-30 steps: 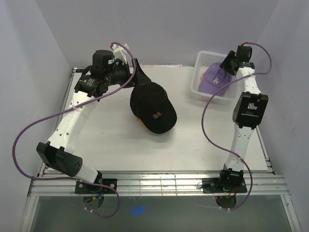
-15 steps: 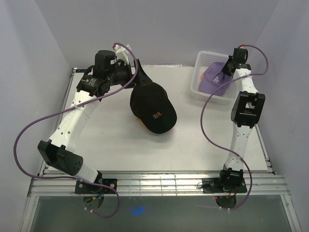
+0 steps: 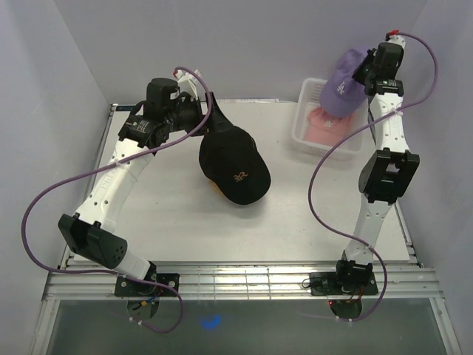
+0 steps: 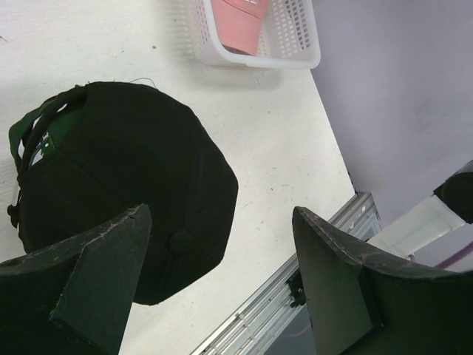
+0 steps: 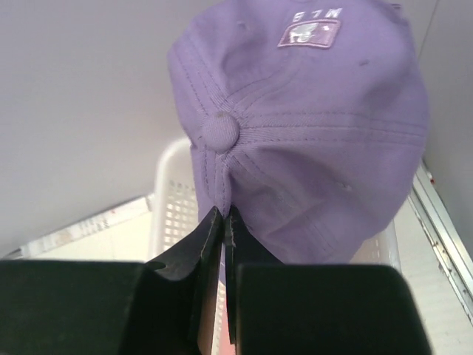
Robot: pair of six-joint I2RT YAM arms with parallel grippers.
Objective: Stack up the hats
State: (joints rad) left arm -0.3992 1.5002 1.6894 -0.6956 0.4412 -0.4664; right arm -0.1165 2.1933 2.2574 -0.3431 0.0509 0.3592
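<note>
A black hat (image 3: 235,164) lies crown-up mid-table on top of other hats; a tan edge (image 3: 216,190) peeks out below it, and a dark green hat (image 4: 21,140) shows under it in the left wrist view. My left gripper (image 3: 212,116) hovers open just behind this pile, nothing between its fingers (image 4: 111,251). My right gripper (image 3: 367,71) is shut on the crown cloth of a lavender hat (image 3: 343,75), pinched near its top button (image 5: 221,127), held high over the basket. A pink hat (image 3: 325,126) lies inside the basket.
The white mesh basket (image 3: 304,140) stands at the back right of the table, close to the right arm's upper link. Purple cables loop beside both arms. A metal rail (image 3: 236,279) runs along the near edge, and walls close in on three sides.
The right gripper shut on the lavender hat and lifted it up out of the basket, uncovering the pink hat. The left arm shifted only slightly.
</note>
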